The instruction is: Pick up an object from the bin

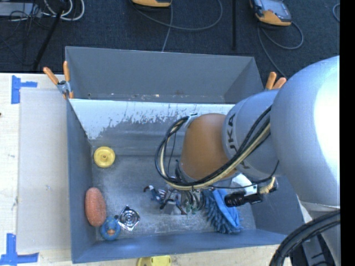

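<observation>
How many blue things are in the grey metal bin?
2. A blue bristly brush lies bottom right in the bin, beside the robot arm; a small blue ring sits bottom left. The arm may hide more.

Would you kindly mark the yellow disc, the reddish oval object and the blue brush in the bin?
yellow disc (104, 157), camera view, its centre.
reddish oval object (95, 206), camera view, its middle.
blue brush (224, 215), camera view, its bristled head.

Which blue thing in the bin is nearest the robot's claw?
The bristly blue brush, right beside the gripper; the small blue ring lies far off in the lower-left corner.
</observation>
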